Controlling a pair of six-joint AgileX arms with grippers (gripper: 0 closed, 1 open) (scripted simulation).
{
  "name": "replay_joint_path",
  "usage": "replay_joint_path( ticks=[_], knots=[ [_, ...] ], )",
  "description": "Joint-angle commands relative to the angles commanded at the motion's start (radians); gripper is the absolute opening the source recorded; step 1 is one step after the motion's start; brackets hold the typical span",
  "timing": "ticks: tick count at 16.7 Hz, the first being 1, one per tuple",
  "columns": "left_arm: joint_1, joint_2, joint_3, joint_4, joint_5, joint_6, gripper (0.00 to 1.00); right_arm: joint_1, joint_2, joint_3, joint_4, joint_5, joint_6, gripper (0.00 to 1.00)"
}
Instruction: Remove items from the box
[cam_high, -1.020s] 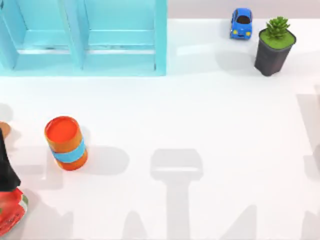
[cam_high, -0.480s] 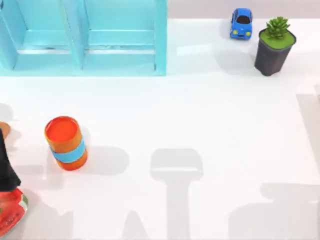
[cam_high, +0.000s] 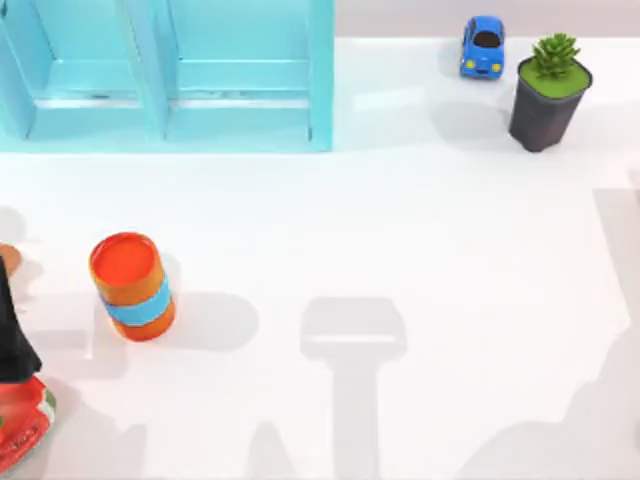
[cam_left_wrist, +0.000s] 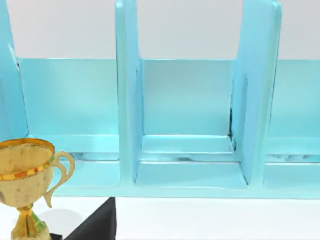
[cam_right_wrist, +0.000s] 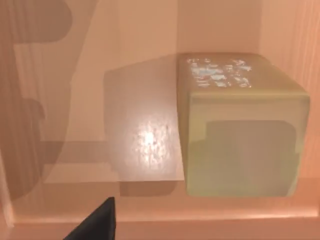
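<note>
In the right wrist view, a small tan cuboid block (cam_right_wrist: 240, 135) with a pale mark on its upper face rests on the floor of the tan wooden box (cam_right_wrist: 135, 40), close to one wall. One dark fingertip (cam_right_wrist: 100, 222) of my right gripper pokes in at the picture's edge, a short way from the block and not touching it. In the left wrist view, a dark fingertip (cam_left_wrist: 97, 225) of my left gripper faces the light blue rack.
A light blue rack (cam_high: 320, 90) with open bays stands at the back left. An orange barrel (cam_high: 132, 285) with a blue band stands at the left. A blue toy car (cam_high: 482, 45) and a potted plant (cam_high: 548, 90) are at the back right. A gold trophy (cam_left_wrist: 25, 175) stands before the rack.
In the top view, a large shadow has swept across the lower right of the table and slid toward the right edge. The things on the table have stayed put.
</note>
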Motion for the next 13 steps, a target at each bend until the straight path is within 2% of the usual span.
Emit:
replay_joint_path(
  ticks=[7, 13],
  knots=[
    [0.000, 0.000, 0.000, 0.000, 0.000, 0.000, 1.00, 0.001, 0.009, -0.011, 0.013, 0.001, 0.000, 1.00],
    [0.000, 0.000, 0.000, 0.000, 0.000, 0.000, 1.00, 0.000, 0.077, -0.187, 0.272, 0.001, 0.001, 1.00]
  ],
)
